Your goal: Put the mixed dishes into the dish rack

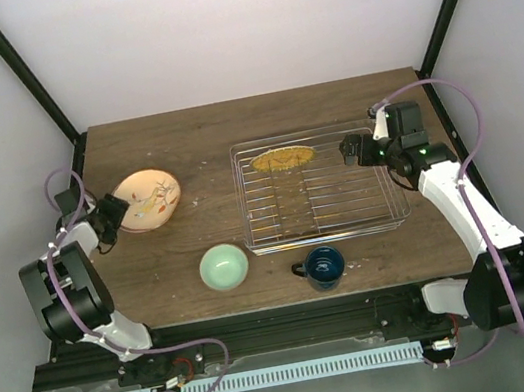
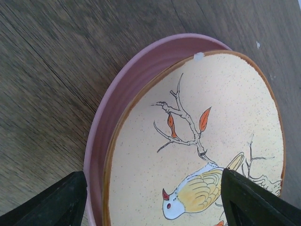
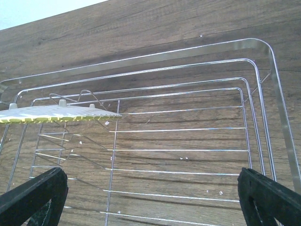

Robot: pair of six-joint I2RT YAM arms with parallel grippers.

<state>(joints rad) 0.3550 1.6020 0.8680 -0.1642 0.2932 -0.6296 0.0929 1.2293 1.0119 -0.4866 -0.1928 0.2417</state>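
The cream plate (image 1: 146, 198) with a bird and branch pattern lies inside the pink plate (image 2: 117, 89) at the table's left, tilted. My left gripper (image 1: 114, 220) (image 2: 154, 175) is open over this pair, one finger outside the pink rim and the other on the cream face. The dish rack (image 1: 343, 192) (image 3: 188, 66) stands at the right. The yellow plate (image 1: 283, 158) (image 3: 56, 114) stands on edge at its far side. My right gripper (image 1: 347, 150) (image 3: 151, 179) hangs open over the rack, holding nothing. The mint-green bowl (image 1: 224, 266) and the dark blue mug (image 1: 323, 266) sit near the front edge.
Bare wooden table (image 1: 192, 142) lies between the plates and the rack. Black frame posts (image 1: 27, 75) rise at the back corners, with white walls behind them. Purple cables (image 1: 477, 117) loop off both arms.
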